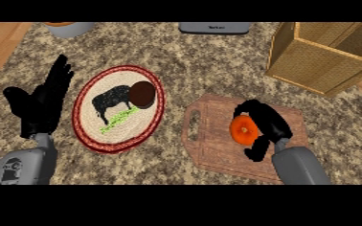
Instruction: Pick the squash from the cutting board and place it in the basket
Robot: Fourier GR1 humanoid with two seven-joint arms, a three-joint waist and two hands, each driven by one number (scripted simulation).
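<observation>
Here the right hand (267,124) sits over the wooden cutting board (212,148), its black fingers and thumb curled round the orange squash (243,129). The squash shows at the hand's left side, its round orange face toward the view, and it lies within the board's outline; whether it rests on the wood or is raised above it cannot be told. The grey forearm comes in from the lower right, across the board's near corner.

The basket (311,60) — a tan woven box with an open top — stands at the upper right of the speckled counter (191,52), well apart from the squash and just beyond the board's far corner.

The left hand (42,103) shows at the left edge, fingers straight and pointing up, holding nothing. Just beside it lies a round plate (88,134) with a red patterned rim — on it a dark animal figure over a strip of green, and a dark brown round thing (143,94) on its right part.

Along the top edge a grey pot (69,28) stands at the left, and a grey flat object (214,28) sits near the middle.
</observation>
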